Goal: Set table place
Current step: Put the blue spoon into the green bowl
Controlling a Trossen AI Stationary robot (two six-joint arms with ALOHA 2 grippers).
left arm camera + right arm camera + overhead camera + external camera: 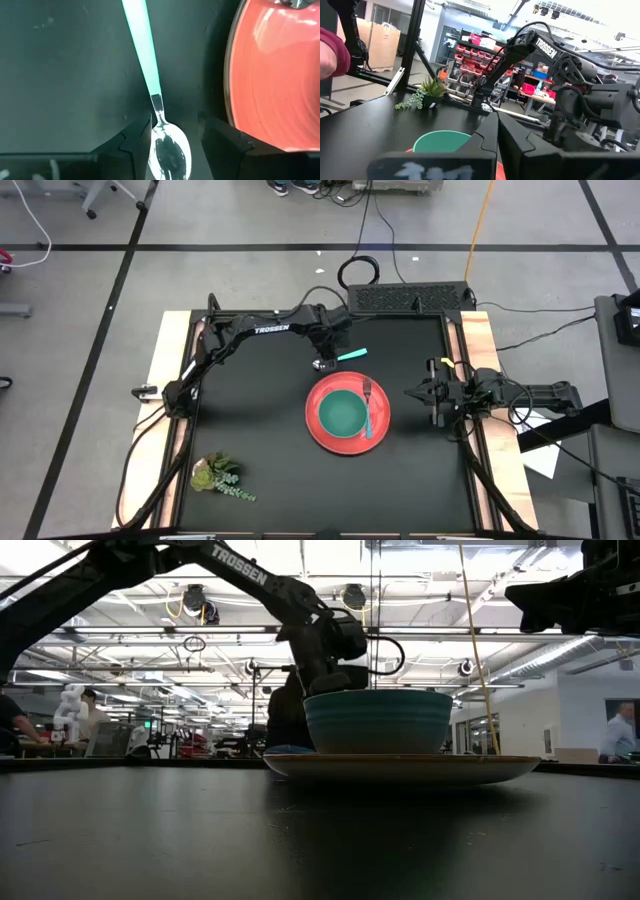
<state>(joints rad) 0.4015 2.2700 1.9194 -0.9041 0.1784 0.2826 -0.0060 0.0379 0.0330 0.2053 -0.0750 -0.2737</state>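
Matte black table (250,430), red plate (322,435) near centre, teal-handled spoon (351,355) beside it, plant sprig (218,476) at a corner

1. The plate (347,419) lies mid-table (260,430), with the bowl (342,415) in it.
2. The fork (369,405) rests on the plate, right of the bowl.
3. The spoon (345,357) lies behind the plate (left gripper (323,365) over its bowl end).
4. The sprig (218,476) sits at the front left.

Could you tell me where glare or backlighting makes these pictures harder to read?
Low view: bright ceiling lights behind leave the left arm as a dark shape. Left wrist view: the spoon bowl mirrors its surroundings and the red plate shows sheen. High view: evenly lit.
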